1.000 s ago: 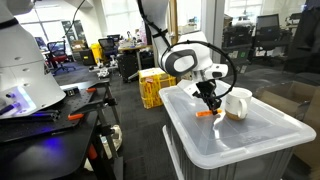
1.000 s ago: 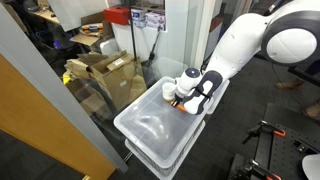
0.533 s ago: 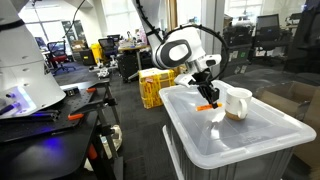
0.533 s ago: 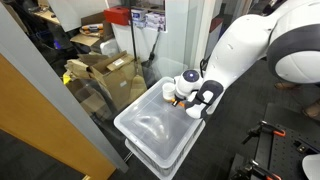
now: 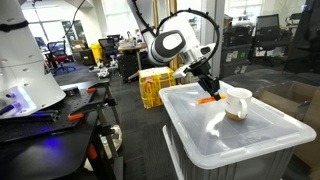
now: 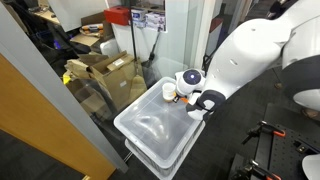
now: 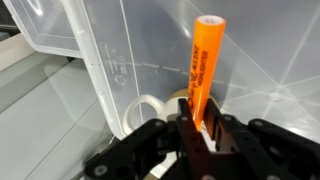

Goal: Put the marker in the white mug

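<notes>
My gripper (image 7: 197,128) is shut on the orange marker (image 7: 203,66), which sticks out from the fingers with its paler end away from me. The white mug (image 7: 145,108) shows partly behind the fingers in the wrist view. In an exterior view the gripper (image 5: 207,93) holds the marker (image 5: 209,100) in the air just beside the white mug (image 5: 238,103), which stands on the lid of the translucent grey bin (image 5: 260,140). In the exterior view from the opposite side the marker's orange shows by the gripper, and the mug shows clearly.
The translucent grey bin (image 6: 150,125) sits on another bin. A yellow crate (image 5: 152,88) stands on the floor behind it. Cardboard boxes (image 6: 105,72) lie beyond the bin. A workbench with tools (image 5: 40,110) is off to one side.
The gripper has lifted the marker off the bin lid and carried it up. The arm has risen over the bin.
</notes>
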`<state>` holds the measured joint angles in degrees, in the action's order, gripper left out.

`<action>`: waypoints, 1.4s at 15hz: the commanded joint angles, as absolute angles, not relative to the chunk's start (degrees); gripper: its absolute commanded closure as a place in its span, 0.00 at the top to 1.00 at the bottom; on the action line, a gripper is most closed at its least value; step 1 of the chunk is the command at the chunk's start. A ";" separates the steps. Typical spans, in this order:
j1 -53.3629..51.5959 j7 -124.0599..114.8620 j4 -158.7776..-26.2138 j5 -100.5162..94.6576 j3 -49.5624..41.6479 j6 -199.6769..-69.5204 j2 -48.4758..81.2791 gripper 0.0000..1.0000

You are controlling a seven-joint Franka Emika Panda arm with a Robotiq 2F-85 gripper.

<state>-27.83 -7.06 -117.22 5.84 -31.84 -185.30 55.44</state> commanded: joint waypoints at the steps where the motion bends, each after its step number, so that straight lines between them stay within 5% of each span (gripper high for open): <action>1: -35.12 -9.68 -120.65 8.84 -38.16 -186.83 55.46 0.05; 21: -56.52 -26.89 -114.37 27.01 -60.31 -183.81 85.00 0.05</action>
